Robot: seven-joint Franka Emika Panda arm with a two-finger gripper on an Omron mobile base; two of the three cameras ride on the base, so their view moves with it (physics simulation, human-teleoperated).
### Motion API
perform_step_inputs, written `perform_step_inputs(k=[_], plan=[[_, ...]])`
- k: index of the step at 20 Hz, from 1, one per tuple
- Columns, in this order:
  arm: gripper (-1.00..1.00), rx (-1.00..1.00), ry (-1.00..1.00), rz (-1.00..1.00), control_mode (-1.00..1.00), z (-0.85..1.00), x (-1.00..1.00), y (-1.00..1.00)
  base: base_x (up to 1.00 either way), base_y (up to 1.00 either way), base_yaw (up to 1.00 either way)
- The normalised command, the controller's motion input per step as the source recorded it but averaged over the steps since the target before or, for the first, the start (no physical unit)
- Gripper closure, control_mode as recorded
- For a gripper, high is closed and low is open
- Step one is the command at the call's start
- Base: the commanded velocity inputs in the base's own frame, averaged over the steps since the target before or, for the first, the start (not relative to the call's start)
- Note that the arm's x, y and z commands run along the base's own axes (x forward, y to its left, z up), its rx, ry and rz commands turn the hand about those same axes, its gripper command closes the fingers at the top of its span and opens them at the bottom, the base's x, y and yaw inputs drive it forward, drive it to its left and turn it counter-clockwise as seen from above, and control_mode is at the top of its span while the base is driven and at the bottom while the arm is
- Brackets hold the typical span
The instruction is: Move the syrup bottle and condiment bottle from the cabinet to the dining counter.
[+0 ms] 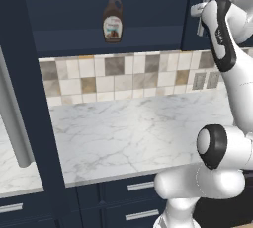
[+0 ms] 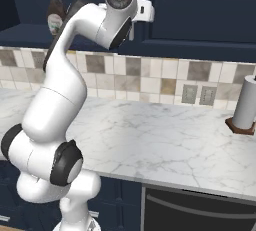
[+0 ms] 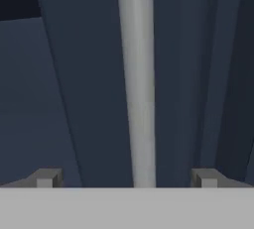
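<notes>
Fingertips (image 3: 45, 177) low in hand view, two small grey tips set wide apart, jaws fully open, nothing between them but the silver bar handle (image 3: 138, 84) running top to bottom just beyond. Handle centred in the gap between the tips; contact not discernible. Navy panelled door (image 3: 89, 89) of the cabinet behind the handle, close up, slightly blurred.

Gripper (image 1: 197, 9) raised to wall-cabinet height in left base view, white hand pressed near the same handle at upper right, mostly hidden by the arm's forearm. Same hand in right base view seen as a white block projecting from the wrist joint toward the closed door.

Syrup bottle (image 1: 112, 17) upright inside the open cabinet (image 1: 74, 5) compartment, on the shelf, well to the left of the gripper; dark brown body, dark cap, pale label facing out. Same bottle partly hidden behind the upper arm in right base view, top left. Not held, not touched.

Below: tiled backsplash (image 1: 118, 76) in beige, grey and tan squares; marble worktop (image 1: 133, 128), white with grey veins. Navy drawer fronts (image 1: 133, 187) with short silver pulls under the worktop edge. Paper towel roll (image 2: 247, 104) standing on a brown base at far right of right base view, on the worktop near the wall. Two grey wall outlets (image 2: 198, 95) on the tiles just left of it
</notes>
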Motion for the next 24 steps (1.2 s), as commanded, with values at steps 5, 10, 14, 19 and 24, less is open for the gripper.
perform_step_inputs(k=[5,10,14,19,24], plan=[[-1.0,0.0,0.0,0.01,-1.0,-0.21,0.56,0.0,0.0,0.0,0.0],[-1.0,0.0,0.0,0.0,-1.0,-0.13,0.56,0.0,0.0,0.0,0.0],[1.0,0.0,0.0,0.0,-1.0,-0.01,0.09,-0.01,0.0,0.0,0.0],[1.0,0.0,0.0,0.0,-1.0,0.0,0.0,0.0,0.0,0.0,0.0],[1.0,0.0,0.0,0.0,-1.0,0.0,-0.33,0.0,0.0,0.0,0.0]])
